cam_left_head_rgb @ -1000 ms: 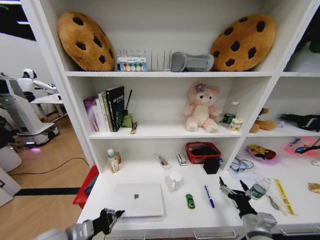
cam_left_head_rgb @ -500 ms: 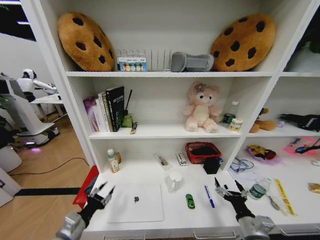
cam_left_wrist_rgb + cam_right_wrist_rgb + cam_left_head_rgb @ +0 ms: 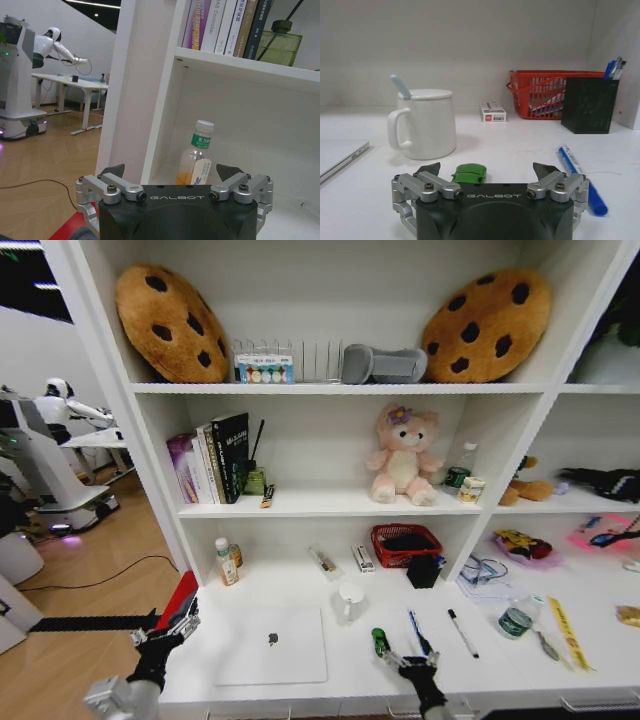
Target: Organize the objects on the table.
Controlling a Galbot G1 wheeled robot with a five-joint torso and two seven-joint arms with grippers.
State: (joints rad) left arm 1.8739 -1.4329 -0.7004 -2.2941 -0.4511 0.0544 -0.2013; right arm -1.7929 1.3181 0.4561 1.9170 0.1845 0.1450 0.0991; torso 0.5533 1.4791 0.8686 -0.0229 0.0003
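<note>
White and flat, the long surface [image 3: 300, 585] in the head view carries a closed silver laptop [image 3: 272, 645] on its left part. Just right of it stands a white mug [image 3: 350, 600]. A tiny green toy car [image 3: 380, 642] lies near the front edge, with a blue pen [image 3: 419, 631] beside it and a black pen [image 3: 462, 633] further right. The right pincer [image 3: 408, 664] sits low at the front edge, just in front of the car, fingers spread apart. The left pincer [image 3: 165, 628] hangs off the left end of the surface, beside the laptop, fingers apart too.

From the left wrist, the left pincer [image 3: 177, 175] is released, holding nothing. A plastic bottle with orange drink [image 3: 195, 156] stands ahead under a shelf of books [image 3: 225, 25].

From the right wrist, the right pincer [image 3: 487, 175] is released, with the green car [image 3: 469, 173] between its tips. The blue pen [image 3: 580, 170] lies close by, and the mug [image 3: 425, 122] stands beyond.
</note>
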